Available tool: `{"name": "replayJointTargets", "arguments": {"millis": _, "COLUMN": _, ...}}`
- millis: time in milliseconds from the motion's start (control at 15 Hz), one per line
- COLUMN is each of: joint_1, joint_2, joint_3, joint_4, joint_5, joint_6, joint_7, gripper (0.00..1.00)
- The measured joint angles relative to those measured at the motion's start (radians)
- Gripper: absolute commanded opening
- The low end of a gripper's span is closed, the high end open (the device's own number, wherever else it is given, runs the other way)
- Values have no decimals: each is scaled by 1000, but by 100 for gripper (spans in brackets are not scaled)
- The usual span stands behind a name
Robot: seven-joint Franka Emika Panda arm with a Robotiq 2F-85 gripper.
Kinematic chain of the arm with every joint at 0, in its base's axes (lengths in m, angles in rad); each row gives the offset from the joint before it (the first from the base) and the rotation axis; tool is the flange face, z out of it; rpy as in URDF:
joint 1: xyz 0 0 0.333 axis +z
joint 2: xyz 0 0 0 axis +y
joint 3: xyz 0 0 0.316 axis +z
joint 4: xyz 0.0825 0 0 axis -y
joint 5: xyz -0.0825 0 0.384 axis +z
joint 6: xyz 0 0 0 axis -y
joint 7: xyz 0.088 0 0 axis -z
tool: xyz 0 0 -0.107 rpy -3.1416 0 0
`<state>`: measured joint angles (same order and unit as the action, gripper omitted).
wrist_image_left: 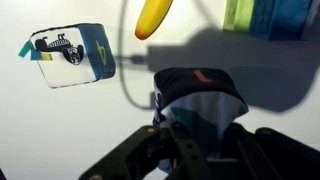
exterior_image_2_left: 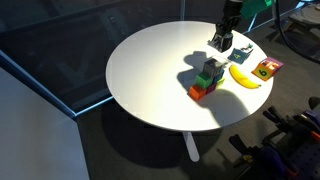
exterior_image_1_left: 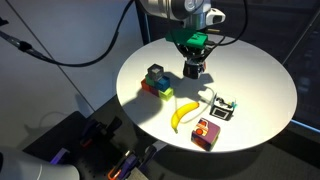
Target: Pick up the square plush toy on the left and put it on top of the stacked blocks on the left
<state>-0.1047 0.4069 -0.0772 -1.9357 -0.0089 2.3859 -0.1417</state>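
The square plush toy [wrist_image_left: 200,100], dark with white, teal-green and a red spot, sits between the jaws of my gripper [wrist_image_left: 195,135], which is shut on it. In both exterior views the gripper [exterior_image_1_left: 192,69] [exterior_image_2_left: 221,41] hangs well above the round white table [exterior_image_1_left: 255,75], behind and to one side of the stacked blocks [exterior_image_1_left: 157,82] [exterior_image_2_left: 207,79]. The blocks are a blue-teal, green, red and yellow pile; their edge shows in the wrist view [wrist_image_left: 265,18]. The toy is clear of the table.
A yellow banana [exterior_image_1_left: 183,113] [exterior_image_2_left: 245,77] [wrist_image_left: 152,18] lies near the blocks. A black-and-white cube [exterior_image_1_left: 223,107] [exterior_image_2_left: 240,50] [wrist_image_left: 70,55] and a pink-red cube with yellow [exterior_image_1_left: 207,133] [exterior_image_2_left: 266,68] stand by the table edge. The shadow of a thin cable [wrist_image_left: 128,85] crosses the tabletop.
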Motion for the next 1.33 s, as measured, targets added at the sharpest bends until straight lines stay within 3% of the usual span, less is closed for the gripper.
{"name": "replayJointTargets", "arguments": {"millis": 533, "joint_1": 3, "joint_2": -95, "joint_3": 28, "joint_4": -10, "joint_5": 0, "joint_6": -120, "joint_7": -45, "gripper": 8}}
{"name": "replayJointTargets", "arguments": {"millis": 1333, "joint_1": 44, "joint_2": -231, "joint_3": 64, "joint_4": -137, "joint_5": 2, "joint_6": -85, "joint_7": -71, "gripper": 8}}
